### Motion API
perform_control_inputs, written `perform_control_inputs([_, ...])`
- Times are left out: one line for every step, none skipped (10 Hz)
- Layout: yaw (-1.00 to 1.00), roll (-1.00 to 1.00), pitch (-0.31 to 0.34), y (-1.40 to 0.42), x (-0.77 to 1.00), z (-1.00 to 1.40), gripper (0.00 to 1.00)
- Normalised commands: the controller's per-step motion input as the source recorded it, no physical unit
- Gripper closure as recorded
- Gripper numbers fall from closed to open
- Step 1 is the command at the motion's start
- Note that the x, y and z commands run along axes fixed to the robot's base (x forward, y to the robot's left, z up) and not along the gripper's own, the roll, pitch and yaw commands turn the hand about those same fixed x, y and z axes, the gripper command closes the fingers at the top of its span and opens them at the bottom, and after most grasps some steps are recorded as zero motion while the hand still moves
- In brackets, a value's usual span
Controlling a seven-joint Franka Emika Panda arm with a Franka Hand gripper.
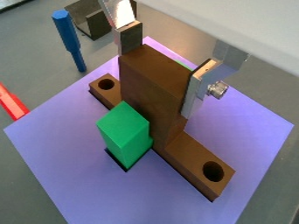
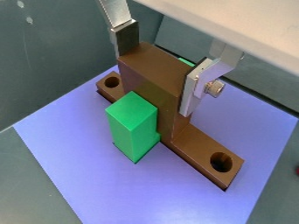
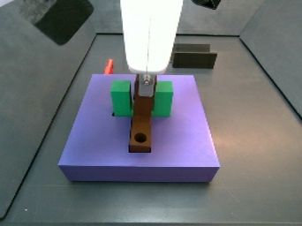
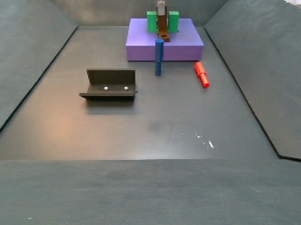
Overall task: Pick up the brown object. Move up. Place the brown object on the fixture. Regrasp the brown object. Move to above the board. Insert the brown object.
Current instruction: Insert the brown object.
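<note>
Orange-brown and matte, the brown object (image 1: 163,105) is seen seated in the long groove of the board (image 1: 70,149), its flat ends with round holes lying low at either side and its tall central block standing upright. The pincer (image 2: 163,61) is narrowed onto that central block, one silver plate pressed to each side face in both wrist views, so the piece is judged to be gripped rather than released. A bright green block (image 2: 135,127) stands just beside the bar, touching or nearly touching it.

Insertion appears almost complete. A jam could be caused by a slight tilt of the bar against the groove walls, and the seated piece could be lifted or skewed if the pincer were raised before being opened.

The lavender board is smooth and flat-topped. The fixture (image 4: 109,84), dark and angular, stands well apart on the floor; a thin red peg (image 4: 201,75) and a blue peg (image 4: 159,50) are seen by the board.
</note>
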Motion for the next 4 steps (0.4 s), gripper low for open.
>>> perform_control_inputs([0.13, 0.08, -0.209, -0.18, -0.11, -0.45, 1.00])
perform_control_inputs([0.06, 0.05, -0.116, -0.16, 0.00, -0.34, 1.00])
perform_control_inputs([0.00, 0.02, 0.000, 0.00, 0.00, -0.09, 1.00])
perform_control_inputs([0.00, 0.00, 0.000, 0.00, 0.00, 0.00, 1.00])
